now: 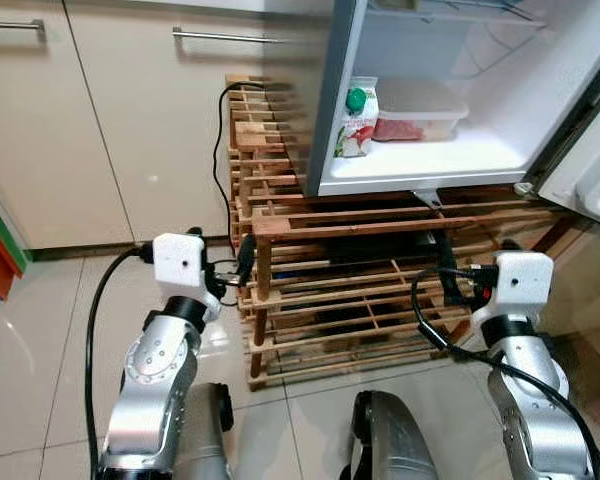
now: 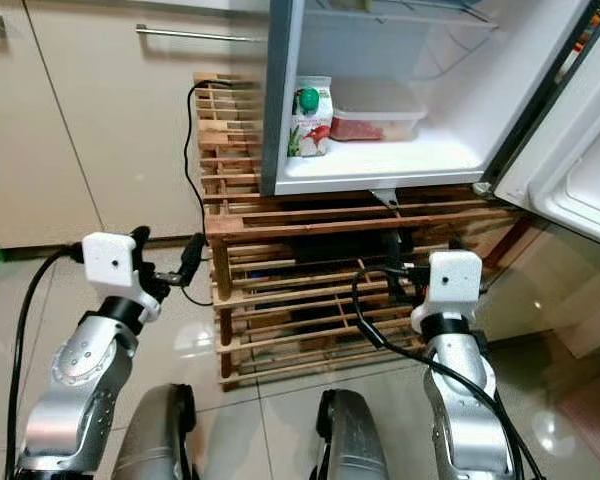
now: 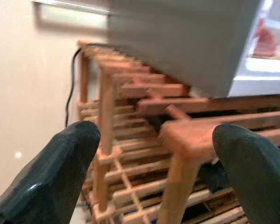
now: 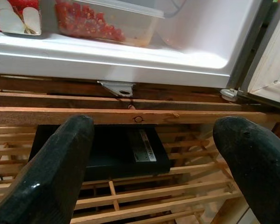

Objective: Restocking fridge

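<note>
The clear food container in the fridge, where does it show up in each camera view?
Left eye view: clear container on the fridge floor, right of the juice carton.
Right eye view: same spot, right of the carton.
Left wrist view: cannot tell; just a red blur at the frame edge.
Right wrist view: along the upper edge, holding red food.
Shared landmark: the wooden rack beneath the fridge.

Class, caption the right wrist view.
Open right gripper faces a slatted wooden rack beneath the open white fridge.
</note>
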`<state>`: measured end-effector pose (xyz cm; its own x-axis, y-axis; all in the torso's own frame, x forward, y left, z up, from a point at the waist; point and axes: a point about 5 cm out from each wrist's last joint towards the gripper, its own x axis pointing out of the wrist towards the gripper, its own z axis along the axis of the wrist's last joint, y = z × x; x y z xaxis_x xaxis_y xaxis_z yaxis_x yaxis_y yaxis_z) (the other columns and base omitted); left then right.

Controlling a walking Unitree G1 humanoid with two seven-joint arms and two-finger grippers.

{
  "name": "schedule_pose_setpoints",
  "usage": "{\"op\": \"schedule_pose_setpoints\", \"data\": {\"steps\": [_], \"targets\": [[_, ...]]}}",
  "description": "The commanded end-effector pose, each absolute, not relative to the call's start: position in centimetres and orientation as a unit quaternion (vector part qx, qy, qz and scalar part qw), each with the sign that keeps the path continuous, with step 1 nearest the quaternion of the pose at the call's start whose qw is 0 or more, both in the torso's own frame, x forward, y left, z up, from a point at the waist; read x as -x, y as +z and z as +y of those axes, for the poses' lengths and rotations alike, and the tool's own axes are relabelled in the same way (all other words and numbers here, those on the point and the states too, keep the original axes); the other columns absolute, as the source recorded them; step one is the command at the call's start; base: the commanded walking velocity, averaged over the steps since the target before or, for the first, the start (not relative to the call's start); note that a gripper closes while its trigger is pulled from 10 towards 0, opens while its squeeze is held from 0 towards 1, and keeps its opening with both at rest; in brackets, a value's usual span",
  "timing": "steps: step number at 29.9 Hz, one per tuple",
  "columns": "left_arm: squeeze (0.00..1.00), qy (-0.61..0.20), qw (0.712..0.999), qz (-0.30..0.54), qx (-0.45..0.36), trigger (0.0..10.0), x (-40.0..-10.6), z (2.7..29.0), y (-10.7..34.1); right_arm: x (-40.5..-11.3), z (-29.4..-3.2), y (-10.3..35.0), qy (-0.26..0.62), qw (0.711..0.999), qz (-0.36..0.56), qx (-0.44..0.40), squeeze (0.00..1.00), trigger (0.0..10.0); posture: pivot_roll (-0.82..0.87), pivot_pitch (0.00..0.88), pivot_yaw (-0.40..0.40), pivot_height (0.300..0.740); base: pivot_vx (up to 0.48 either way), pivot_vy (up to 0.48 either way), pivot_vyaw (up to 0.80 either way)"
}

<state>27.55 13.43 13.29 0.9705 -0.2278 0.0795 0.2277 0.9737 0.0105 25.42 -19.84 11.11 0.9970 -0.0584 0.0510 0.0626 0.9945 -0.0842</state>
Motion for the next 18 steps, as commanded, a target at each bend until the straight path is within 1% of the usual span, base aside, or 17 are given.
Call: {"op": "schedule_pose_setpoints", "data": {"steps": [1, 3, 7, 13, 18], "targets": [[0.0, -0.132, 0.99, -0.044, -0.012, 10.0, -27.9, 12.4, 13.5, -25.2, -20.5, 10.7, -0.046, 0.998, -0.014, 0.03, 0.0, 10.0, 0.03, 0.0, -0.081, 0.591, 0.0, 0.0, 0.0], [0.0, -0.146, 0.988, -0.049, -0.025, 10.0, -28.0, 12.0, 13.8, -25.4, -20.4, 10.5, -0.048, 0.998, -0.011, 0.027, 0.0, 10.0, 0.03, 0.0, -0.079, 0.601, 0.0, 0.0, 0.0], [0.0, -0.153, 0.987, -0.046, -0.025, 10.0, -28.0, 11.9, 13.7, -25.7, -19.9, 10.4, -0.045, 0.999, -0.012, 0.017, 0.0, 10.0, 0.03, 0.0, -0.066, 0.616, 0.0, 0.0, 0.0], [0.0, -0.161, 0.986, -0.042, -0.026, 10.0, -28.2, 11.8, 13.7, -26.2, -19.7, 10.3, -0.056, 0.998, -0.019, 0.011, 0.0, 10.0, 0.03, 0.0, -0.021, 0.651, 0.0, 0.0, 0.0], [0.0, -0.163, 0.986, -0.042, -0.012, 10.0, -28.8, 11.5, 14.0, -26.6, -19.2, 10.7, -0.053, 0.998, -0.029, 0.017, 0.0, 10.0, 0.02, 0.0, -0.019, 0.676, 0.0, 0.0, 0.0]]}}
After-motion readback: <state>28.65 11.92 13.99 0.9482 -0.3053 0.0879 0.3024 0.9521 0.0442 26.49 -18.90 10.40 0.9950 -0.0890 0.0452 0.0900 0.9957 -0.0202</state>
